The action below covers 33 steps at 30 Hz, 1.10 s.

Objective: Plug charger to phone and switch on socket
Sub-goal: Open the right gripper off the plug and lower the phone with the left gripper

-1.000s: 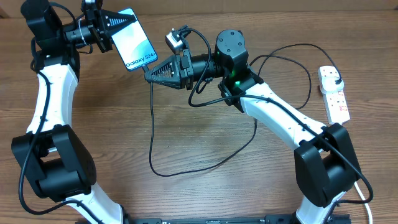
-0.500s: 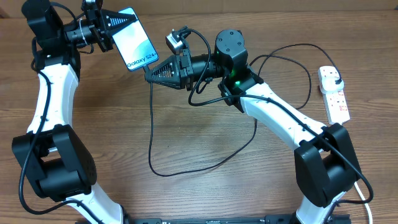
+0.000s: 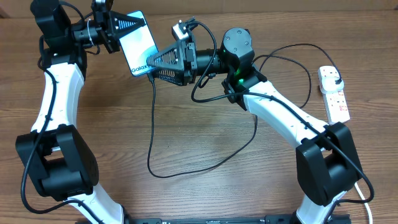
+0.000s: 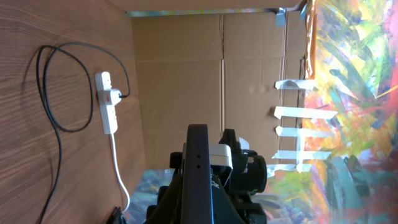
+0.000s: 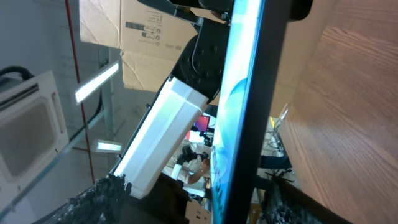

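Wood-grain table [image 3: 205, 190]; slim glossy phone [image 3: 140, 47] clamped in left claw [image 3: 133, 23].

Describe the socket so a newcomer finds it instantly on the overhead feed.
Look along the right edge of the wooden table. The socket lies flat there: a white elongated strip with red-marked switches. The charger cable plugged into it is thin and black instead.

Indoor robotics lab or workshop. Beyond the wood-grain table [image 3: 205, 130] stands a cardboard wall [image 4: 180, 68] with tape strips [image 4: 298, 115] and a painted sheet [image 4: 354, 74]. Past the table: tube light [image 5: 96, 83], carton [image 5: 149, 31].
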Each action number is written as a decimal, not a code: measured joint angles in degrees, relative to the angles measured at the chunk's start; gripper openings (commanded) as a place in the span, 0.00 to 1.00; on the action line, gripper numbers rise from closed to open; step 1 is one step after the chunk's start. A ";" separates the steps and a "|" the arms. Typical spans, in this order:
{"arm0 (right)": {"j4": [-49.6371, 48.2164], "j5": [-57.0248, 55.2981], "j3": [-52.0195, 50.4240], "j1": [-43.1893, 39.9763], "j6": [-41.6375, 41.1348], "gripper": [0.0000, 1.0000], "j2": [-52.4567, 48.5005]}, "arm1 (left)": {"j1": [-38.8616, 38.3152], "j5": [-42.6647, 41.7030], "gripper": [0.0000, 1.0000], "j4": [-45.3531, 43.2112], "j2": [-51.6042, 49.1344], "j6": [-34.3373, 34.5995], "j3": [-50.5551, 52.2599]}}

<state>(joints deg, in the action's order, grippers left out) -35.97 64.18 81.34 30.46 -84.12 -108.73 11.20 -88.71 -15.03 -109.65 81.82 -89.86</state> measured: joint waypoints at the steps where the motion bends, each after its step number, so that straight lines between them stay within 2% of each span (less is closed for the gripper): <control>1: -0.07 0.09 0.00 -0.11 0.04 0.77 0.00 | 0.15 -0.13 0.04 0.02 0.00 -0.13 0.00; 5: 0.59 0.50 0.00 -2.05 0.15 0.77 0.00 | 0.74 -0.33 0.04 0.02 0.00 -1.05 0.00; 8: 7.91 0.48 0.09 -4.83 2.54 0.77 0.04 | 1.05 -0.37 0.04 0.04 0.00 -1.11 0.00; 12: 26.51 -0.50 0.26 -10.14 9.92 0.77 0.15 | 1.05 -0.61 0.04 0.20 0.00 -1.31 0.00; 15: 44.00 -3.21 0.57 -13.29 18.88 0.77 0.15 | 1.05 -0.72 0.04 0.24 0.00 -1.46 0.00; 19: 68.35 -14.91 0.20 -14.69 33.33 0.77 0.15 | 0.81 -0.48 0.04 0.22 0.00 -2.82 0.00; 22: 81.00 -26.51 0.28 -14.51 40.68 0.77 0.15 | -0.28 -0.13 0.04 0.37 0.00 -5.20 0.00; 27: 89.33 -43.34 0.22 -14.51 46.51 0.77 0.15 | -3.87 1.75 0.04 5.25 0.00 -10.95 -0.04; 33: 91.65 -54.73 0.22 -14.51 48.37 0.77 0.15 | -7.69 6.78 0.04 23.98 0.00 -24.39 -0.20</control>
<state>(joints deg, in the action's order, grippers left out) 55.68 9.45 81.56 15.94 -35.75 -108.57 3.51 -81.93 8.95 -109.65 57.43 -90.06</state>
